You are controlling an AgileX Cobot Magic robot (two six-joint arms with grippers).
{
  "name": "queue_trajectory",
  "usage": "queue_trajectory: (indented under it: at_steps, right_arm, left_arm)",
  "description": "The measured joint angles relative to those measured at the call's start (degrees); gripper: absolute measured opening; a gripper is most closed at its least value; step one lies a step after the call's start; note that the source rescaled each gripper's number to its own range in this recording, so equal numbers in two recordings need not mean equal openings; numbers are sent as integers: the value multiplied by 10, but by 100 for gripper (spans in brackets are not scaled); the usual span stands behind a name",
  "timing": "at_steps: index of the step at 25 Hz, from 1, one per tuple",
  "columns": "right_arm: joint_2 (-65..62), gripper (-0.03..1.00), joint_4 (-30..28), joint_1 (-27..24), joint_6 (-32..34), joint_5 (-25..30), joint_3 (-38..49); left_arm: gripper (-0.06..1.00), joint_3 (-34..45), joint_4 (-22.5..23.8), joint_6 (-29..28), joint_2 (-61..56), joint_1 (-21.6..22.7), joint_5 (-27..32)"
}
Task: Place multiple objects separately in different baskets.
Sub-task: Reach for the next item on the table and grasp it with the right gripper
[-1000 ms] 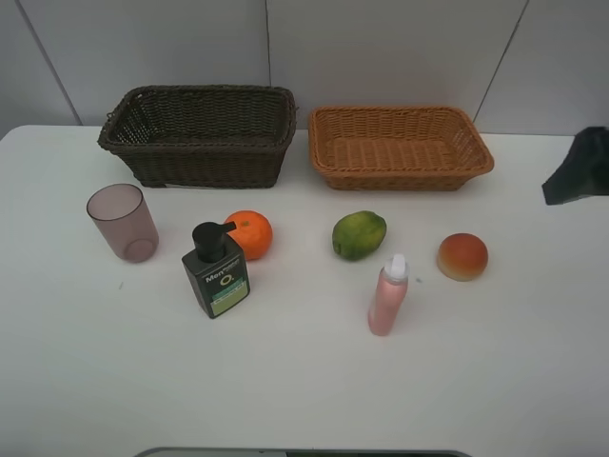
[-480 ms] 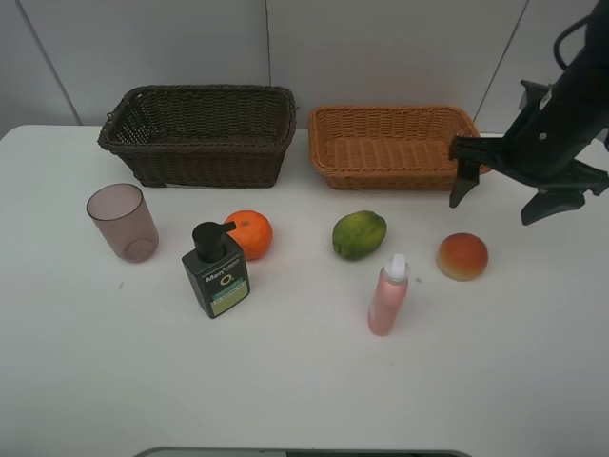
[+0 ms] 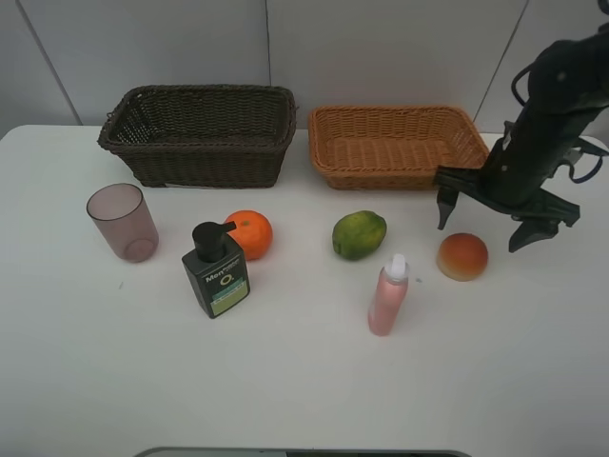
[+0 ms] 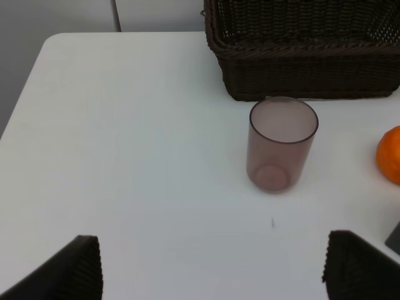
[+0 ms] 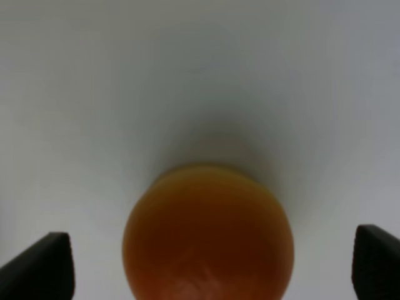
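Right end effector open wide, holding nothing, low over the red-orange peach. Peach on the white tabletop, near the front of the light basket. Left end effector open wide too, held high, well back from the pink cup.

Setting: indoor robot test bench, lab-like.
Evidence:
- bare white table with rounded corners
- plain pale wall panels behind it, split by thin dark seams
- black robot arm over the right side
- household goods staged well apart: dark basket, tan basket, cup, pump bottle, spray bottle, orange, green fruit, peach
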Motion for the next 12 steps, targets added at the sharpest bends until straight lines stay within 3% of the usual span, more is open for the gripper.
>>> queue_trajectory:
  at_steps: [12]
  right_arm:
    - [59, 89, 15, 6, 2, -28, 0]
  left_arm:
    - [91, 0, 0, 0, 0, 0, 0]
